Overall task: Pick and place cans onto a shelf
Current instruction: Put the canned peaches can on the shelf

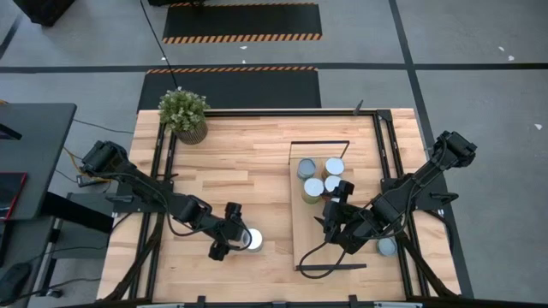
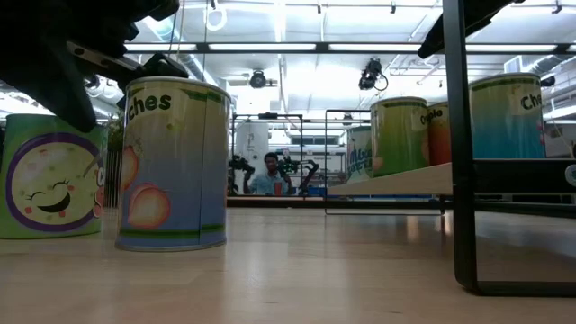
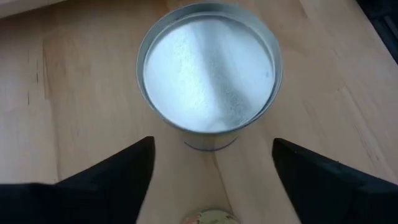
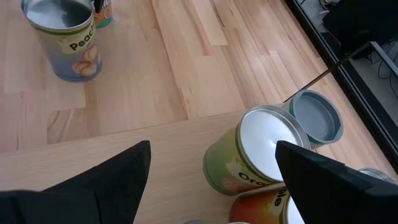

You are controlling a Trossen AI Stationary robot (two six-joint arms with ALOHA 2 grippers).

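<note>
Step in hand: the left arm is busy with a single peach can [image 1: 253, 240] that stands upright on the big wooden table [image 1: 231, 162], left of the shelf [image 1: 301, 252]. I judge it to be the moment around a grasp, either just before closing or just after letting go; the pictures alone do not decide which.

Left gripper [image 1: 233, 242]: it sits just beside this can, on the side away from the shelf. In the left wrist view the two dark fingers [image 3: 112, 180] are spread apart and the can [image 3: 210, 73] lies ahead of them, not between them; nothing is held.

Right gripper [image 1: 334, 214]: it hovers over the shelf board, near the group of cans, with its fingers [image 4: 93, 186] wide apart and empty. It seems to wait.

Cans on the shelf: at least five cans [image 1: 321, 177] stand close together at the far part of the shelf; the right wrist view shows a green one [image 4: 258, 152] and an orange one touching it.

Other can: one more can [image 1: 387, 247] stands on the right of the shelf, near the right arm.

Not part of the task: a potted plant [image 1: 184, 112] at the far left corner of the table.

Next move, as I judge: the left gripper must go forward until the can is between the fingers, close on its side, lift it straight, and carry it to a free place on the shelf board without touching the black frame or the cans already there.
</note>
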